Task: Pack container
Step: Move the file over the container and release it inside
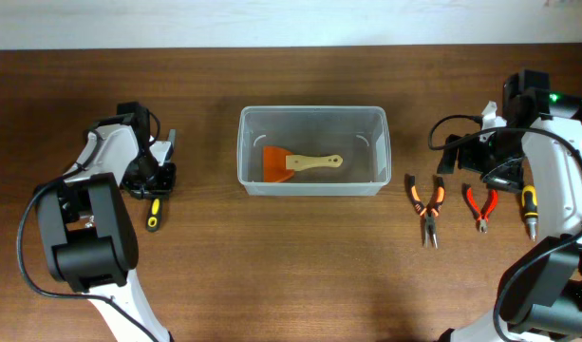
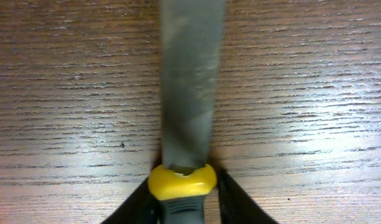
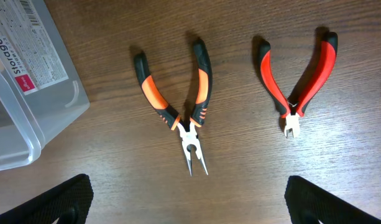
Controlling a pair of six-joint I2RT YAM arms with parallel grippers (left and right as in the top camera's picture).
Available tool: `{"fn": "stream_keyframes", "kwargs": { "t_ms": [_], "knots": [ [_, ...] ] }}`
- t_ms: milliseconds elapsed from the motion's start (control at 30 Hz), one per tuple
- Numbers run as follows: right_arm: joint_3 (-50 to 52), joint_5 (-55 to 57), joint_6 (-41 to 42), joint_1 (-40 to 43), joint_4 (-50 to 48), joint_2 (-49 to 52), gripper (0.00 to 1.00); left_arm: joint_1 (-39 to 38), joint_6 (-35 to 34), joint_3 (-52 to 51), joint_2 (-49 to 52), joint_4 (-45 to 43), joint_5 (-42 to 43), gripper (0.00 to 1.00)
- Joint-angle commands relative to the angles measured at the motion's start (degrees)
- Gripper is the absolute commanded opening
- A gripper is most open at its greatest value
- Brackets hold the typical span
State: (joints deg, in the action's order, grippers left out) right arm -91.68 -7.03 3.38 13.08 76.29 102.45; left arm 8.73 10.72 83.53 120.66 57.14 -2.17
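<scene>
The clear plastic container (image 1: 314, 180) stands mid-table; its corner also shows in the right wrist view (image 3: 28, 149). An orange scraper with a wooden handle (image 1: 300, 162) lies inside it. My left gripper (image 1: 150, 182) is down on the table left of the container. It is closing on the yellow collar of a file (image 2: 184, 112) with a grey blade and a yellow-black handle (image 1: 153, 217); the fingertips (image 2: 185, 186) flank the handle. My right gripper (image 1: 482, 161) is open and empty (image 3: 190, 202), held above the table over the orange pliers.
Right of the container lie orange-handled needle-nose pliers (image 1: 425, 202) (image 3: 178, 106), red cutters (image 1: 479, 205) (image 3: 299, 81) and a yellow-black screwdriver (image 1: 529, 211). Both arm bases stand at the front corners.
</scene>
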Motion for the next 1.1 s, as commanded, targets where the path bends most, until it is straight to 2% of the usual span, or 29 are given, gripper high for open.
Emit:
{"fn": "stream_keyframes", "kwargs": {
  "t_ms": [0,133,233,367,533,700,867,967,1067],
  "knots": [
    [0.3,-0.5,-0.1,0.1,0.0,-0.5,0.99,0.0,-0.6,-1.3,4.7,-1.1,-3.1,0.23],
    [0.3,-0.5,-0.1,0.1,0.0,-0.5,0.99,-0.5,-0.6,-0.9,4.7,-0.7,-3.9,0.16],
    [0.3,-0.5,-0.1,0.1,0.0,-0.4,0.99,-0.9,-0.6,0.2,4.7,0.5,-3.9,0.02],
    [0.3,-0.5,-0.1,0.1,0.0,-0.5,0.99,-1.2,-0.6,3.4,4.7,4.3,-3.9,0.02],
    [0.3,-0.5,-0.1,0.1,0.0,-0.5,0.99,-2.5,-0.6,16.1,4.7,15.4,-3.9,0.02],
    [0.3,-0.5,-0.1,0.1,0.0,-0.5,0.99,-7.3,0.3,35.8,4.7,24.8,-3.2,0.02],
    [0.3,-0.5,-0.1,0.1,0.0,-0.4,0.99,-15.7,9.2,54.2,4.7,27.2,-3.2,0.02],
    [0.3,-0.5,-0.1,0.1,0.0,-0.5,0.99,-21.7,19.2,60.6,4.7,26.0,-3.2,0.02],
    [0.3,-0.5,-0.1,0.1,0.0,-0.5,0.99,-27.7,30.5,61.7,4.7,23.4,-3.0,0.02]
  ]
}}
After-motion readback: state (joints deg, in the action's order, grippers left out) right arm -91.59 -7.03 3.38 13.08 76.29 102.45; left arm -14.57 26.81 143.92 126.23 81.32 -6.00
